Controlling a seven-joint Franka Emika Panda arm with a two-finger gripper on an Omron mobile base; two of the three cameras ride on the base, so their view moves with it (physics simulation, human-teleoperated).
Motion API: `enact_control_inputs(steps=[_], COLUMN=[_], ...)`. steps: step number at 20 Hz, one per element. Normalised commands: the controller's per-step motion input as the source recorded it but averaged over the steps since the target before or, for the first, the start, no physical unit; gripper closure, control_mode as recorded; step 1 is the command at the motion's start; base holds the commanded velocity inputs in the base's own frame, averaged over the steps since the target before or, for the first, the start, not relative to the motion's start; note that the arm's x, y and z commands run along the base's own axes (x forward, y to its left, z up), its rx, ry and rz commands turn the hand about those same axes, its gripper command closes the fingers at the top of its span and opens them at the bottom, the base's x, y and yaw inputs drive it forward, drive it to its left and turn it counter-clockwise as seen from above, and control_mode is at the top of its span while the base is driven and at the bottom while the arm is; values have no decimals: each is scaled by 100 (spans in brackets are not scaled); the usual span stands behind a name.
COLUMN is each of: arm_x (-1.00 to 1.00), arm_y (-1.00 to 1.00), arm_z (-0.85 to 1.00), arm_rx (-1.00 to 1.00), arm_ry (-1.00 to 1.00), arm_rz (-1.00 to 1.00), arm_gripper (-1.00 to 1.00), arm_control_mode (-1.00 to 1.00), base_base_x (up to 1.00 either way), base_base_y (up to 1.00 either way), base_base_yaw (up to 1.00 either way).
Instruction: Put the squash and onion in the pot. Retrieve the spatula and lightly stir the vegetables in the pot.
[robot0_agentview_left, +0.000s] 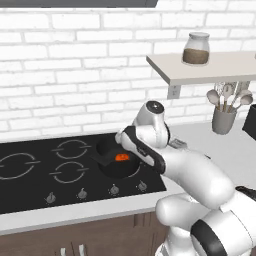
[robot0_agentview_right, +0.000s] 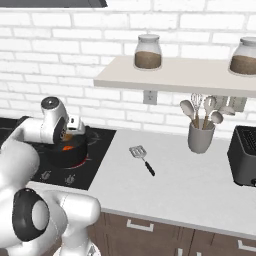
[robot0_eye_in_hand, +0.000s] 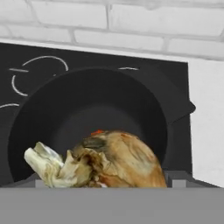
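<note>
Gripper (robot0_eye_in_hand: 103, 186) hangs just above the pot (robot0_eye_in_hand: 52, 113), jaws spread wide around the onion (robot0_eye_in_hand: 111, 164), which sits between the fingertips, so it looks held over the drop point rather than let go. Below the onion, the squash (robot0_agentview_left: 121, 157) already lies in the pot, an orange-red chunk on the black bottom. The pot rests on the near right burner of the stove (robot0_agentview_left: 30, 185). Farther right, on the pale counter (robot0_agentview_right: 190, 185), the spatula (robot0_agentview_right: 141, 157) lies flat and well apart, untouched, waiting for the stirring. Beyond it stands a grey cup of spoons (robot0_agentview_right: 201, 134) against the brick wall.
</note>
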Motion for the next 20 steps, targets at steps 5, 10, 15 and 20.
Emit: enact_control_inputs(steps=[5, 10, 15, 20], arm_x=[50, 43, 5, 0], arm_y=[51, 28, 2, -1], arm_z=[-34, -51, -45, -19], arm_rx=[-2, -8, -9, -3], arm_ry=[18, 14, 2, 0], arm_rz=[0, 0, 0, 0], arm_gripper=[100, 100, 100, -100], arm_control_mode=[-100, -100, -100, -100], base_base_x=[0, 0, 0, 0], base_base_y=[0, 0, 0, 0], base_base_yaw=[0, 0, 0, 0])
